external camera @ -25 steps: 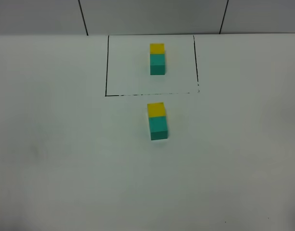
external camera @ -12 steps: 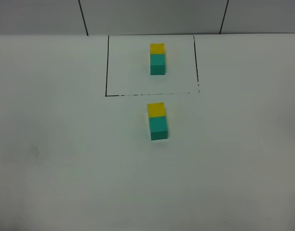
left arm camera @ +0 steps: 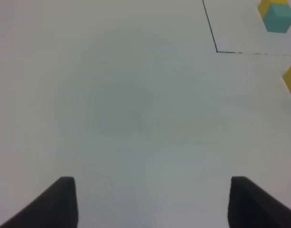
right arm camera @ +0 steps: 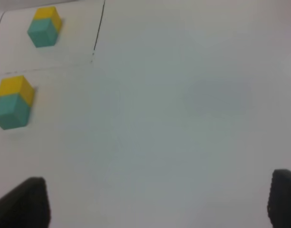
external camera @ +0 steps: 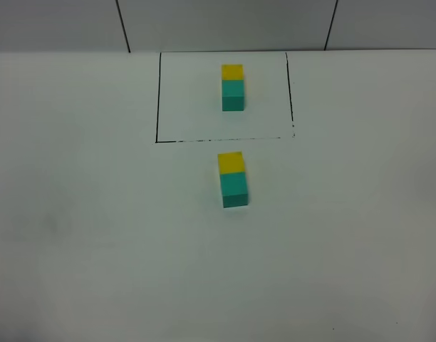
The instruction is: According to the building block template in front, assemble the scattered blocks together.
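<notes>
Two scattered blocks sit joined mid-table, just outside the building block template by the far edge. I judge them light, rigid; I'd pinch flat sides. Left gripper and right gripper hang apart, empty.

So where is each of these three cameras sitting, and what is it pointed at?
Exterior high: mounted above, looking down on the white table, the building block template and the assembled blocks; no robot parts show.
Left wrist: on the left arm, facing the table; left pincer tips frame it.
Right wrist: likewise; right pincer tips.
Shared: all three show both block pairs.
</notes>
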Tool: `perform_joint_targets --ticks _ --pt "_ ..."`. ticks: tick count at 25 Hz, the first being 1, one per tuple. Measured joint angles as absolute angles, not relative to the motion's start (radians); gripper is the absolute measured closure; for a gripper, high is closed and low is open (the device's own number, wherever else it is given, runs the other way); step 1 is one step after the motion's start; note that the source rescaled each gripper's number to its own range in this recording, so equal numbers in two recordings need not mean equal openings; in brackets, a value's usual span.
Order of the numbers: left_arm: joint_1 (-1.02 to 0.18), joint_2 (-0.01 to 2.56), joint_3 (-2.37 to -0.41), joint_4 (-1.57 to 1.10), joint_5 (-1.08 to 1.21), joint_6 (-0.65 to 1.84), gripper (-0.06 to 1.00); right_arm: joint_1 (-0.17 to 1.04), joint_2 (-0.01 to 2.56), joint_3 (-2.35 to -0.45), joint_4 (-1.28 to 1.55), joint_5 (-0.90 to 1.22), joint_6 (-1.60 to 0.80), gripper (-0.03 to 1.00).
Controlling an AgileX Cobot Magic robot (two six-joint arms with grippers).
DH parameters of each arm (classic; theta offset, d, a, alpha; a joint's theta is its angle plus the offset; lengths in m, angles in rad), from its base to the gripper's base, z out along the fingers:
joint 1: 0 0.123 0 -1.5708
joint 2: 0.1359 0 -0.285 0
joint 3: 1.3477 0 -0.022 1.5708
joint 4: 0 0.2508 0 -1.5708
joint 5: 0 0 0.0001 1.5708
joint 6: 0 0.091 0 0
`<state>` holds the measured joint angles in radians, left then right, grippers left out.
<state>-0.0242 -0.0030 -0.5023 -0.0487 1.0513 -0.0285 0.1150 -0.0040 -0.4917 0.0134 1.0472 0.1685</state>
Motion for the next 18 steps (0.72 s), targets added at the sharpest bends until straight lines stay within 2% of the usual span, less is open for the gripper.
perform_joint_targets --ticks 4,11,18 --pt "-0.024 -0.003 -0.502 -0.049 1.051 -0.028 0.53 0.062 -0.004 -0.492 0.013 1.047 0.171 0.12" --pt "-0.024 -0.003 -0.502 -0.049 1.051 -0.028 0.53 0.055 -0.004 -0.492 0.012 1.048 0.171 0.13" --pt "-0.024 -0.003 -0.502 -0.049 1.051 -0.028 0.53 0.055 -0.004 -0.492 0.032 1.048 0.129 0.23"
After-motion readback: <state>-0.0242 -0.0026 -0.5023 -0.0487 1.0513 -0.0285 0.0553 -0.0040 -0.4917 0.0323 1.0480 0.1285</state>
